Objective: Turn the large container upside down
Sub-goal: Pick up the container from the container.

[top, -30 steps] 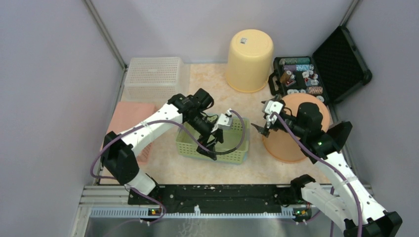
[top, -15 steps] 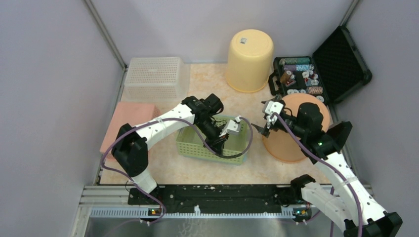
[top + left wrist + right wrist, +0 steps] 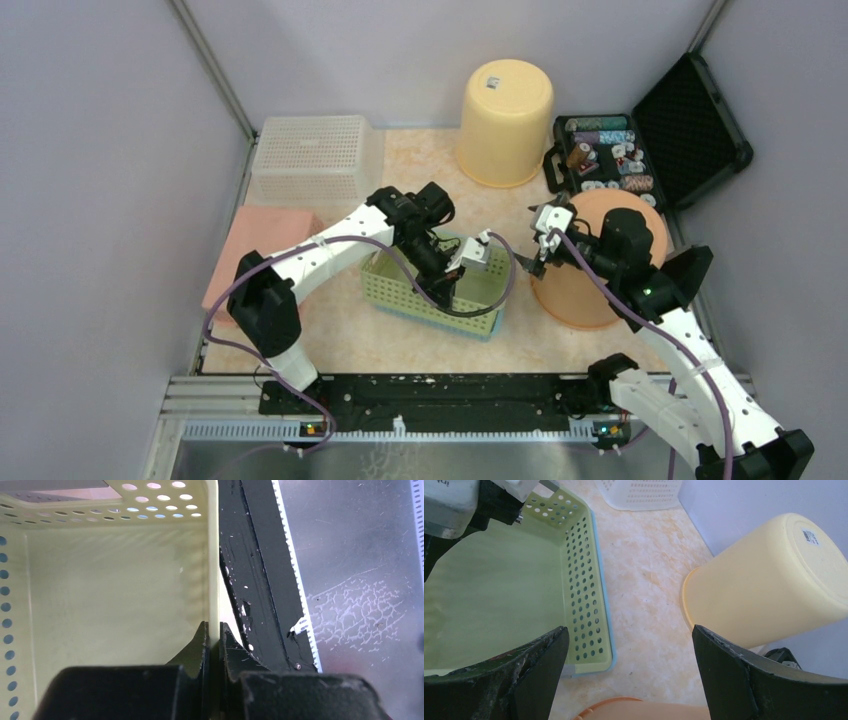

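Observation:
The large container is a light-green perforated basket [image 3: 400, 287] in the middle of the table. It sits slightly tilted, and a blue edge shows along its near side. My left gripper [image 3: 453, 290] reaches into it from above. In the left wrist view that gripper [image 3: 214, 630] is shut on the basket's thin side wall [image 3: 213, 555], with one finger inside and one outside. My right gripper [image 3: 522, 262] hovers just right of the basket and stands open. Nothing lies between its fingers [image 3: 629, 630]. The basket's holed wall [image 3: 583, 595] is to their left.
An upside-down yellow bucket [image 3: 505, 120] stands at the back. An orange bucket [image 3: 585, 290] sits under my right arm. At the back left is an inverted white basket [image 3: 312, 158], with a pink basket [image 3: 255, 240] in front of it. An open black case of chips [image 3: 640, 150] lies at the back right.
My left gripper moved right into the basket and shut on its wall. The basket shifted a little to the right and tipped. The right arm stayed still.

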